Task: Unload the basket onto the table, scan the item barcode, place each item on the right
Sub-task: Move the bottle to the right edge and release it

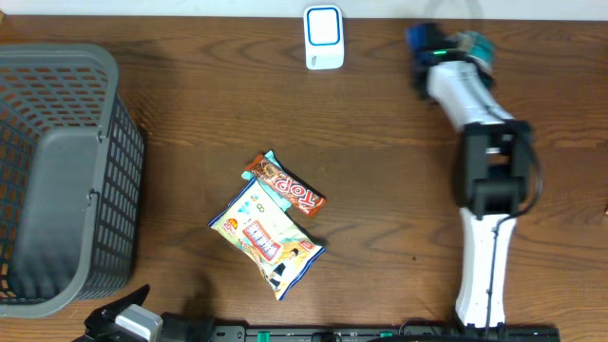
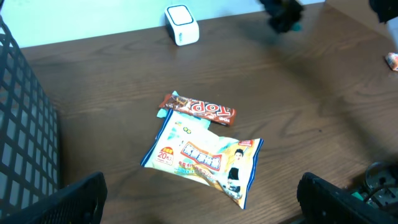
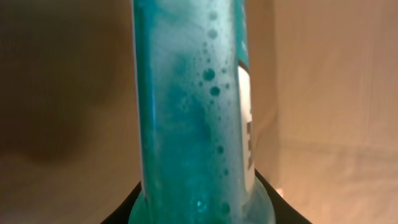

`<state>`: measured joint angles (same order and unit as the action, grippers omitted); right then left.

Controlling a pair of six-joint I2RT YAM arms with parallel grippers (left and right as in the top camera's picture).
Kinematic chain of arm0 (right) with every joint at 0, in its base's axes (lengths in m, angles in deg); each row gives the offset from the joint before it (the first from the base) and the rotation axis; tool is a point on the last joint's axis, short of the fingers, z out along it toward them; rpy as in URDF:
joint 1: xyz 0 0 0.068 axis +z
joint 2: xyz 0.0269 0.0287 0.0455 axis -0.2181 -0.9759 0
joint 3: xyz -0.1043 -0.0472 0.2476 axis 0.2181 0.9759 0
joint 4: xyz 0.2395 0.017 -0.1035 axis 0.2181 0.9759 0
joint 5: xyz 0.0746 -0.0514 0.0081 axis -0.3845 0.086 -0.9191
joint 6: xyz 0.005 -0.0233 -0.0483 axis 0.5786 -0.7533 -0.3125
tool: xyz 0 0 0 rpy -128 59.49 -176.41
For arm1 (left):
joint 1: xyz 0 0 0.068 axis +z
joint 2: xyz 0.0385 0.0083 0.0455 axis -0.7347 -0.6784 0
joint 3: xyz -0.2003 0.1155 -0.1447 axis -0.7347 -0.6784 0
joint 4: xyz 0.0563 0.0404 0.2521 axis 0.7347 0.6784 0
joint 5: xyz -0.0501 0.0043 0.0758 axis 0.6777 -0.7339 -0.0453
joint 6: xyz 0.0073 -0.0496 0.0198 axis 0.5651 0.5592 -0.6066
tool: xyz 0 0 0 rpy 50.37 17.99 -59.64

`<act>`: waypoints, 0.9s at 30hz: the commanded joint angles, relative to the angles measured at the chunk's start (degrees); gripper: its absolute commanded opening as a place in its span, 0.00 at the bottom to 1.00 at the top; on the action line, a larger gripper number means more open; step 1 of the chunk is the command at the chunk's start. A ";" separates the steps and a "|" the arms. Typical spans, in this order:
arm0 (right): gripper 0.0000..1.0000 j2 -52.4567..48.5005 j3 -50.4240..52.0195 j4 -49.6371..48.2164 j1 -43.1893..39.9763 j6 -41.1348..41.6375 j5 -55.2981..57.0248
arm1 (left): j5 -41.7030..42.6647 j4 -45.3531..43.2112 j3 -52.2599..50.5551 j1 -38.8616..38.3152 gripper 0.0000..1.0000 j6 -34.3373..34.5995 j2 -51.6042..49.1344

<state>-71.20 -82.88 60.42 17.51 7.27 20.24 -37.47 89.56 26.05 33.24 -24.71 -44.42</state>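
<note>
My right gripper is shut on a teal bottle at the back right of the table, to the right of the white scanner. The right wrist view is filled by the bottle, upright between the dark fingers, with bubbles in the liquid and a white label on its right edge. No barcode is readable. My left gripper stands open at the front left; in its wrist view its gripper holds nothing. The scanner shows there too.
A grey mesh basket stands at the left. A yellow snack packet and a brown chocolate bar lie mid-table, the packet just ahead of my left fingers.
</note>
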 commanded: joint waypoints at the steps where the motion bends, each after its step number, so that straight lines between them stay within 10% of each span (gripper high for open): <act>1: 0.03 1.31 -1.20 3.04 -9.66 9.84 -6.86 | 0.70 -0.15 0.22 0.04 0.98 -0.20 0.15; 11: 0.05 1.25 0.70 7.06 -26.60 14.69 -23.89 | 0.72 -0.15 0.22 0.04 0.98 -0.20 0.15; 15: 0.45 1.27 0.70 8.00 -29.22 18.10 -26.73 | 0.70 -0.15 0.22 0.02 0.98 -0.20 0.15; 18: 0.99 1.42 0.59 8.87 -29.27 20.57 -26.62 | 0.72 -0.15 0.22 0.02 0.98 -0.20 0.15; 27: 0.99 8.31 0.48 14.60 -26.45 37.18 -26.49 | 0.70 -0.15 0.22 0.04 0.98 -0.20 0.15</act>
<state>-68.60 -82.64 73.51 -10.80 33.87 -5.09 -37.45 89.56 26.05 33.24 -24.71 -44.42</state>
